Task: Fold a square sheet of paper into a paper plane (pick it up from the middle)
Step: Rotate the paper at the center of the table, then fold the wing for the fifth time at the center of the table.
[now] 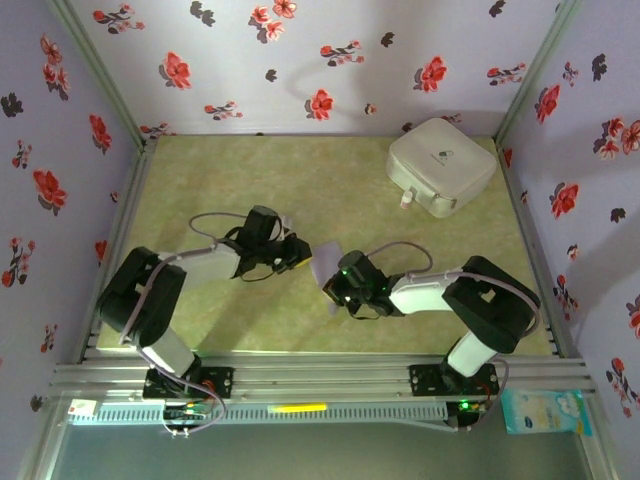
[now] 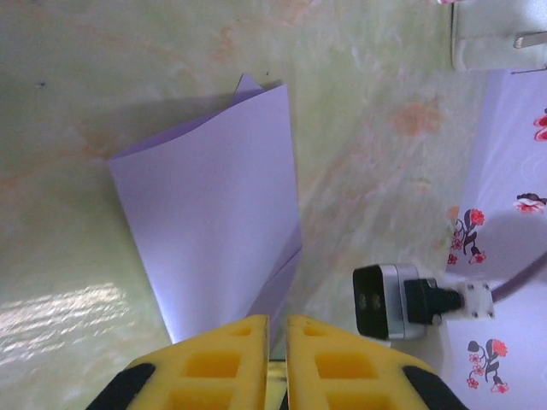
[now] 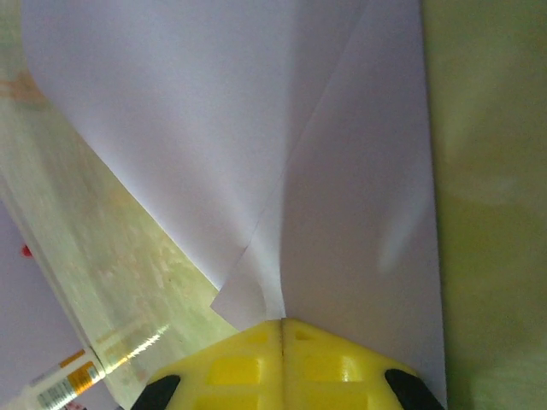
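Right tool (image 3: 283,325) pinches sheet, left tool (image 2: 278,323) clear of it; white box (image 1: 440,165) apart.

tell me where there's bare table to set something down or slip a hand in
Bare mat: the back left, bordered by the left wall, back wall and white box; the strip between that box and the right arm; the near strip between the left arm and right arm. Crowded: the middle, where the right gripper pinches the lavender sheet and the left gripper is close by.
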You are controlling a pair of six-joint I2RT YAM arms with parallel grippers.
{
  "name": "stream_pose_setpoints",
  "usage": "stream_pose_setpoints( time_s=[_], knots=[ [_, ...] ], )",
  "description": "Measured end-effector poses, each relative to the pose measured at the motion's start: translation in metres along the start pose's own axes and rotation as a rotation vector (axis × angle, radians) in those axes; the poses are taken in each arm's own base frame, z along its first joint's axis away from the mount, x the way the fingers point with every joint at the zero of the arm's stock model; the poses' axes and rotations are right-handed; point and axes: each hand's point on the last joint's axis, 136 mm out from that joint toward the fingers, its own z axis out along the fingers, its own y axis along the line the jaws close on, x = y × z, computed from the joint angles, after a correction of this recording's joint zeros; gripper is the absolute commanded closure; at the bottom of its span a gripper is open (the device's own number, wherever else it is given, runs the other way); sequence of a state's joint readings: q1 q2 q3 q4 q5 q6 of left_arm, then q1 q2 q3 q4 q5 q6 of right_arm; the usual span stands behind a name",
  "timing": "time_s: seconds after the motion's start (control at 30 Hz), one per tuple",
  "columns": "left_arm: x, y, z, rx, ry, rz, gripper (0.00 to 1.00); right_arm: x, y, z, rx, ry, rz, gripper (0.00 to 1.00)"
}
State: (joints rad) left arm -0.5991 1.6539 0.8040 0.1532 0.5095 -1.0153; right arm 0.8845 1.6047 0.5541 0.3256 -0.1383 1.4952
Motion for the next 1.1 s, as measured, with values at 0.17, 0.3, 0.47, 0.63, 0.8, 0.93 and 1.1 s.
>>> stream_pose_setpoints(
  time_s=[0.17,0.3,0.47,0.63,0.8,0.93,1.1],
  knots=[
    [-0.002,0.008,0.021,-0.022,0.025,-0.017,0.90,0.000,0.001,0.001,-0.037,-0.009,0.051,0.97],
    [0.000,0.021,0.031,-0.051,0.039,-0.037,0.93,0.000,0.003,0.002,-0.062,-0.011,0.075,0.94],
    [0.004,0.038,0.040,-0.092,0.053,-0.058,0.95,-0.002,0.003,0.001,-0.064,-0.022,0.075,0.91],
    [0.003,0.039,0.041,-0.092,0.049,-0.050,0.97,-0.004,0.006,-0.012,-0.051,-0.042,0.026,0.83],
    [0.003,0.040,0.041,-0.093,0.049,-0.022,0.99,-0.022,0.019,-0.039,-0.066,-0.093,-0.037,0.70],
    [0.004,0.039,0.041,-0.085,0.059,0.021,0.99,-0.049,0.019,-0.057,-0.067,-0.138,-0.065,0.65],
    [0.006,0.039,0.041,-0.067,0.082,0.070,0.99,-0.064,0.004,-0.063,-0.022,-0.119,-0.089,0.62]
  ],
)
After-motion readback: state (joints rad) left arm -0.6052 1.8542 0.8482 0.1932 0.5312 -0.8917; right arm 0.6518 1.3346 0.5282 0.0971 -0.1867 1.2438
